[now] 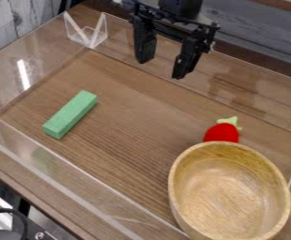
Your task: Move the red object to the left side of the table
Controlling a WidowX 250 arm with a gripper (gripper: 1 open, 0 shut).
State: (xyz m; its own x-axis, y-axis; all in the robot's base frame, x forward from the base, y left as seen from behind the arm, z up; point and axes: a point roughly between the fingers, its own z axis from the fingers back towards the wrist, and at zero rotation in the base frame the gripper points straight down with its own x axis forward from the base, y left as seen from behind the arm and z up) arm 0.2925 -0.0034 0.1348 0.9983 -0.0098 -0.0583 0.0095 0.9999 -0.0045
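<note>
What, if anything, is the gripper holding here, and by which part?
Nothing. The gripper hangs open above the table, its fingers spread and empty. The red object lies apart from it, beside the wooden bowl.

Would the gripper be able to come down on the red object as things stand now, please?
Probably yes. The gripper hangs open above bare table, nothing lies between it and the red object. The wooden bowl sits right against the object's near side, so finger room there looks tight.

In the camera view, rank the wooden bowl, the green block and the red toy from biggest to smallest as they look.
1. Wooden bowl, clearly largest, though it sits nearest the camera.
2. Green block.
3. Red toy, smallest; the bowl's rim partly hides it.
</note>
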